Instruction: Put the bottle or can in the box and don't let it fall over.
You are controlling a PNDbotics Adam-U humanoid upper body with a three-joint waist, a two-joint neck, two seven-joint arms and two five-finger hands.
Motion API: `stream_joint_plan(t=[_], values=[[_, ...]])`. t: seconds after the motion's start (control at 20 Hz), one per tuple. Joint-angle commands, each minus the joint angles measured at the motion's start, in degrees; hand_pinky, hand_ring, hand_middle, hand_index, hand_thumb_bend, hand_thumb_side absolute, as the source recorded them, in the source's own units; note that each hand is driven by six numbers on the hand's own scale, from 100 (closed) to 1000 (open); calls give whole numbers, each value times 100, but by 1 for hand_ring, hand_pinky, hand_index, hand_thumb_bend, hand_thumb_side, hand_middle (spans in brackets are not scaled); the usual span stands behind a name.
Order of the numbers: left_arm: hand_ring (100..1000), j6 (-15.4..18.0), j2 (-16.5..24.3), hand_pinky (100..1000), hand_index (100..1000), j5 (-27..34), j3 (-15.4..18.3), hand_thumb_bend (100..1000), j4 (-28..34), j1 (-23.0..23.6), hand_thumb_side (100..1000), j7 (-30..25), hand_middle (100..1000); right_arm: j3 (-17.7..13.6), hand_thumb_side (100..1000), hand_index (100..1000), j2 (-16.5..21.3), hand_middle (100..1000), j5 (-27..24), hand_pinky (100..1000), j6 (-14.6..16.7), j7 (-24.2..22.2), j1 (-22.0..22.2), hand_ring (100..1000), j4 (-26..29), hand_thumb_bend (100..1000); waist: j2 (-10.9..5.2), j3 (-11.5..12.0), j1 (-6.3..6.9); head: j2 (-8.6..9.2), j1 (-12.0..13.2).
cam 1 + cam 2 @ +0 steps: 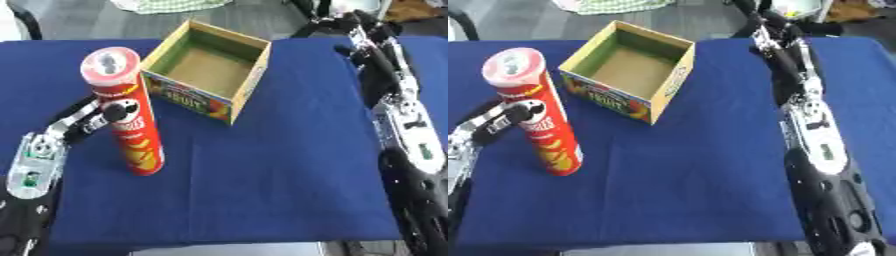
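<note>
The tall can (123, 110) stands upright on the cloth (280, 165) just left of the box (207, 70), left hand (92, 120) open at its midsection — light, stiff, slick and tippy, so mid-height looks right; right hand's (776, 37) fingers unclear.

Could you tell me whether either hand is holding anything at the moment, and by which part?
The left hand is at the red can's middle, a finger across its front; whether it grips cannot be told. The right hand holds nothing.

can (127, 112) stood upright left of box (206, 75), small gap between | box top open | blue table (289, 175) bare in front
</note>
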State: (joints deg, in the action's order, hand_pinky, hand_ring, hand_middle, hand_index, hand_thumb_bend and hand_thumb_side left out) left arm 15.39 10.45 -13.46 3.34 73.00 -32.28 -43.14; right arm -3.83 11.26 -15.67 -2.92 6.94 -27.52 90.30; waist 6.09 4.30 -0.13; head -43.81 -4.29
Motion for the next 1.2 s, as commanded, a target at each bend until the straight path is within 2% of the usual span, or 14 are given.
stream_joint_plan(t=[0.05, 0.6, 0.65, 0.85, 1.2], values=[[885, 5, 10, 1000, 959, -40, -17, 678, 26, -114, 911, 47, 746, -2, 380, 824, 34, 1000, -47, 802, 3, -2, -101, 1000, 111, 406, -49, -10, 5, -31, 13], [880, 107, -32, 1000, 922, -55, -100, 494, 7, -100, 838, 69, 731, -10, 381, 824, 26, 1000, -49, 802, -3, 3, -100, 1000, 101, 402, -52, -3, 0, -31, 15], [879, 111, -38, 1000, 901, -47, -108, 447, 9, -96, 818, 63, 728, -11, 381, 824, 26, 1000, -49, 802, -2, 4, -100, 1000, 100, 402, -53, -2, 0, -31, 14], [878, 159, -60, 1000, 831, 51, -127, 358, 28, -81, 776, -14, 721, -18, 383, 824, 29, 1000, -46, 802, -1, 14, -103, 1000, 99, 400, -54, 2, 0, -31, 8], [877, 177, -64, 1000, 833, 166, -108, 324, 23, -59, 763, -151, 718, -26, 385, 824, 31, 1000, -48, 802, -4, 32, -96, 1000, 98, 397, -57, 3, -1, -31, 6]])
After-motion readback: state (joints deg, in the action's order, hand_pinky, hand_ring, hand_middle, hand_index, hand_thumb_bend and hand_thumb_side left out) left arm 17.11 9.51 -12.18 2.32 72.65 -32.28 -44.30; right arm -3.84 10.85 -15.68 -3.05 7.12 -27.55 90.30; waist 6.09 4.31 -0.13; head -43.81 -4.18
